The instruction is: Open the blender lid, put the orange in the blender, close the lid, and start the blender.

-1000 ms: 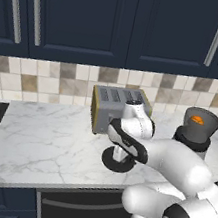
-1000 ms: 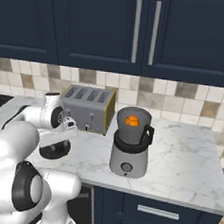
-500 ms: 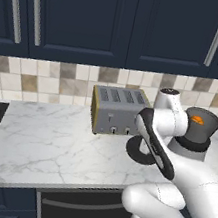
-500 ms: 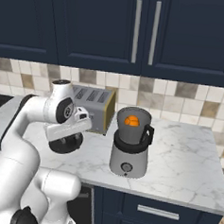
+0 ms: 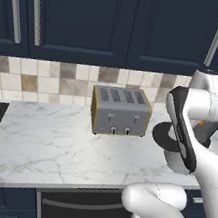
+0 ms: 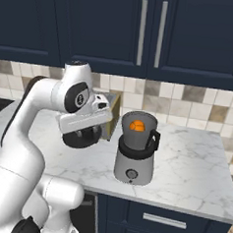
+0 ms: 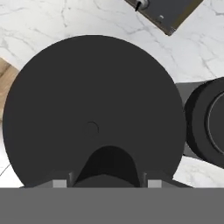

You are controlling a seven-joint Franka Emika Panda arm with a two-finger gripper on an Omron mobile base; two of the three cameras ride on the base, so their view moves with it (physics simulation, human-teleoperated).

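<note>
The gripper [image 6: 82, 131] was clamped on the lid [image 7: 92, 113], holding it by the raised knob on its top side. In the hand view the lid was a flat, matte black disc with a faint small ring mark near its middle. It hung in the air above the counter [image 6: 193, 168], level or nearly so, just left of the blender [image 6: 135, 149] as the right base view gave it, and lower than the jar's rim. In the left base view the lid [image 5: 167, 137] appeared as a dark edge behind the arm.

The blender stood near the counter's front edge: a rounded silver-grey base with a small round knob at the front, and above it a translucent dark grey jar with a black handle on its side. The jar's top stood open. Inside, near the top, lay the orange [image 6: 137, 125], a small bright ball with faint darker lines.

Farther back, against the tiled wall, sat the toaster [image 5: 119, 111], a boxy silver one with four slots. Dark blue cupboards [image 5: 96, 17] hung above.
</note>
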